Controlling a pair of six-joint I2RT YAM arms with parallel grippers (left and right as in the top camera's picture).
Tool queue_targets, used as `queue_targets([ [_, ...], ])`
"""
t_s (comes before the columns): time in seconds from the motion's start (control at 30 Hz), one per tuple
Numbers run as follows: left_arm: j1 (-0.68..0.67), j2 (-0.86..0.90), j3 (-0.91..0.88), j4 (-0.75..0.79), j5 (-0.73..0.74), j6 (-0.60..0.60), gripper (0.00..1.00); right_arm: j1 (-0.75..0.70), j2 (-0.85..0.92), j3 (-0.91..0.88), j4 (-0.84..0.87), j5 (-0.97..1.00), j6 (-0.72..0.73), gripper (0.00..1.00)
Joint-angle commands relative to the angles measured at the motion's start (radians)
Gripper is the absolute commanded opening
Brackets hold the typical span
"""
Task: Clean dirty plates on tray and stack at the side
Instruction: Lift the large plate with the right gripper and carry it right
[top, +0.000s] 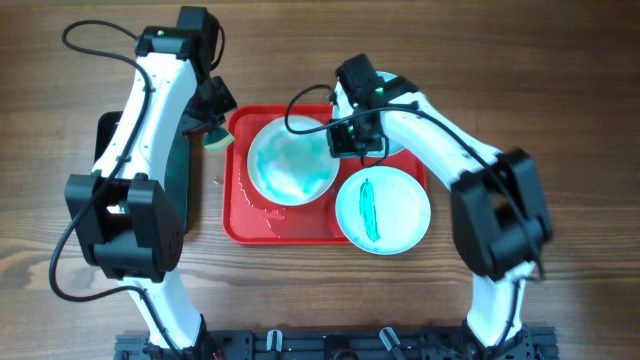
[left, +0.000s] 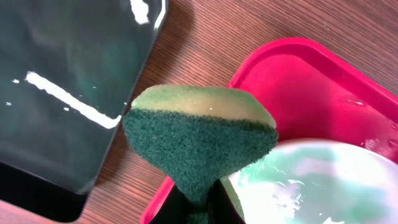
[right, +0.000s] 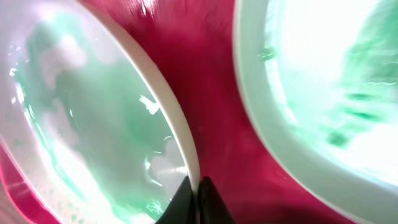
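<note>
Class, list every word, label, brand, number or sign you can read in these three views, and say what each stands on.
No readable text in any view.
On the large red rectangular plastic tray: nothing.
On the round shallow plates: only teal-green smears, no marks.
On the green and yellow sponge and the glossy black rectangular tray: nothing.
On the white and black robot arms: no legible label.

Robot lab rig: 2 white-black arms, left arm (top: 150, 120), right arm (top: 440, 140), black mounting rail (top: 330, 345), wood-grain table (top: 560, 80).
</note>
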Motion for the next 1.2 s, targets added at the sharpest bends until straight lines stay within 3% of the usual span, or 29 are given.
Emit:
queue_targets([
  [0.0, 0.037, -0.017, 0.014, 0.003, 0.066, 0.035, 0.04, 0.048, -0.142, 0.0, -0.015, 0.232, 0.002, 0.04],
  [0.4, 0.053, -0.017, 0.014, 0.007, 0.063, 0.035, 0.04, 0.395, -0.19, 0.0, -0.049, 1.094, 0.031, 0.04],
  [0.77, 0.053, -0.017, 0.014, 0.01, 0.063, 0.034, 0.04, 0.546, -0.19, 0.0, -0.048, 1.648, 0.028, 0.04],
  [1.17, 0.053, -0.017, 0.014, 0.01, 0.063, 0.034, 0.04, 0.561, -0.19, 0.0, -0.043, 1.777, 0.028, 0.04],
])
